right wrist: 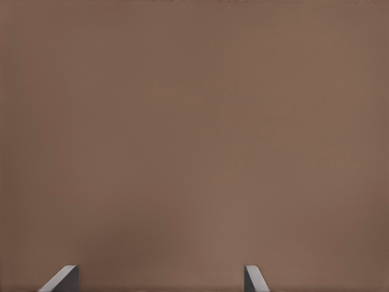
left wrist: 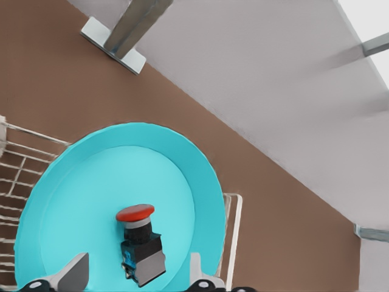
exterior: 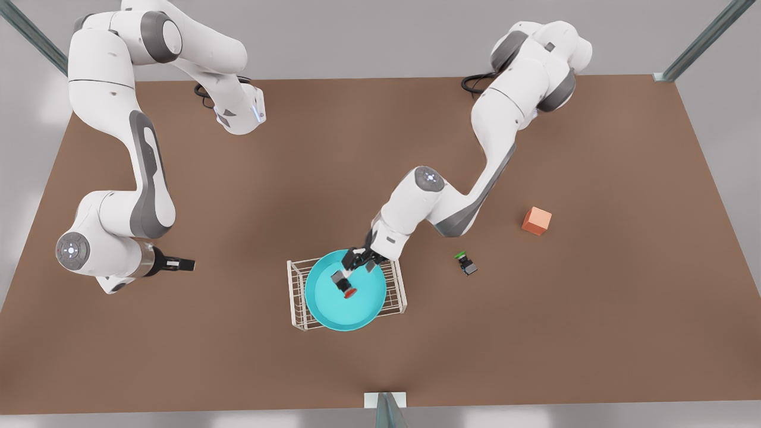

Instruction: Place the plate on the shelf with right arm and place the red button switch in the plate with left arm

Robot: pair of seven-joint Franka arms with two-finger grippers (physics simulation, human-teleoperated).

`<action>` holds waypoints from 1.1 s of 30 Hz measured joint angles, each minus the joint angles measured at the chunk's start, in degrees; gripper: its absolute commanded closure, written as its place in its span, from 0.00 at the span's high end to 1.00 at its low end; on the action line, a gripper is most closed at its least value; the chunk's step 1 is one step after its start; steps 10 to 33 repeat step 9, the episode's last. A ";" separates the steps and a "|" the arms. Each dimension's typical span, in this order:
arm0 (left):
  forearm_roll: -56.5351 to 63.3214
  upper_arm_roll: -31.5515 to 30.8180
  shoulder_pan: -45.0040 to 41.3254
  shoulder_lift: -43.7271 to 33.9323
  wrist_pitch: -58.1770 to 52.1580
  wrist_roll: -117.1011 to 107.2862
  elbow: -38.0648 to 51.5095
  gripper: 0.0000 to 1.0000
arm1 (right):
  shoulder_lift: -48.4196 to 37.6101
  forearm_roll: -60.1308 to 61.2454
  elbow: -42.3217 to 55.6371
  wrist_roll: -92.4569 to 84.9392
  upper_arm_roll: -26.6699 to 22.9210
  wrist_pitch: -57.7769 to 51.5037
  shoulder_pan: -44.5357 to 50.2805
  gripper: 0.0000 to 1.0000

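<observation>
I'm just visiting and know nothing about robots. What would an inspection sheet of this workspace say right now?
Surface: brown table, bare apart from the items below.
Job's things: plate lies on top of the shelf; red button switch lies in the plate.
Clutter: green button switch and orange cube on the table, on the front view's right.
Grippers: left gripper open, fingers either side of the red button switch; right gripper open, waiting over bare table.
Cables: black cables at the arm bases.
Surroundings: metal frame posts and grey walls.
</observation>
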 measured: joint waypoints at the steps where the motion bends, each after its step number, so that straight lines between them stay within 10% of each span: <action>1: -0.68 -0.46 5.10 -3.71 -6.03 0.85 -0.20 1.00 | 0.01 0.00 0.00 -0.05 0.00 0.00 0.00 1.00; 5: -0.94 -0.25 26.23 -11.29 -25.92 8.20 -2.52 1.00 | 0.03 0.02 0.01 -0.24 0.00 0.00 0.02 1.00; 9: 1.27 -0.29 28.88 -12.33 -38.85 16.69 -4.06 1.00 | 0.25 0.05 0.09 -0.37 0.04 0.03 0.06 1.00; 33: 1.27 -0.29 28.88 -12.33 -38.85 16.69 -4.06 1.00 | 0.25 0.05 0.09 -0.37 0.04 0.03 0.06 1.00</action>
